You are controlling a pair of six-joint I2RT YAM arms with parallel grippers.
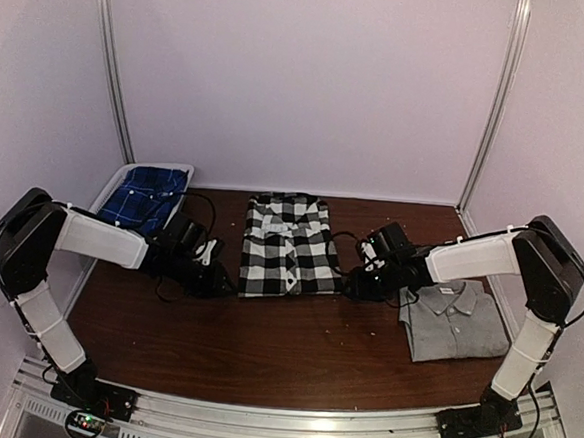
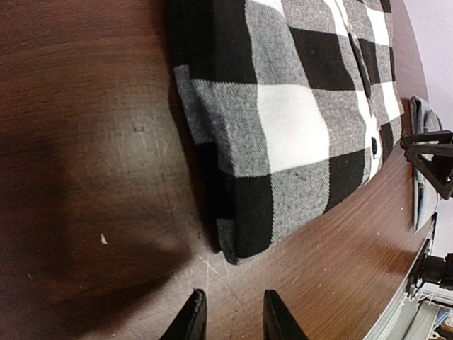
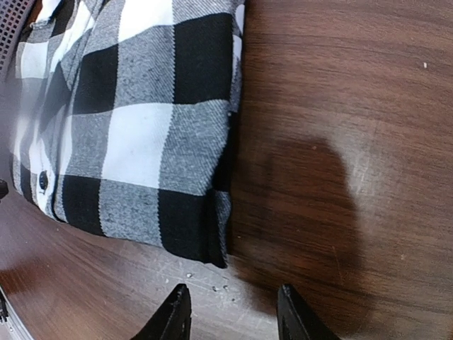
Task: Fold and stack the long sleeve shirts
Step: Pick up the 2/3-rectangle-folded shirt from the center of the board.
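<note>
A folded black-and-white checked shirt (image 1: 288,245) lies flat at the middle of the table. A grey collared shirt (image 1: 455,321), also folded, lies at the right. My left gripper (image 1: 224,281) sits low at the checked shirt's near left corner. In the left wrist view that gripper (image 2: 233,315) is open and empty, with the shirt corner (image 2: 241,244) just ahead of it. My right gripper (image 1: 352,283) is at the near right corner. Seen from the right wrist, it (image 3: 232,315) is open too, holding nothing, and the shirt corner (image 3: 209,241) lies a little beyond the tips.
A white basket (image 1: 114,182) at the back left holds a blue plaid shirt (image 1: 148,197). Pale walls with metal posts close in the back and sides. Bare wood shows in front of the checked shirt.
</note>
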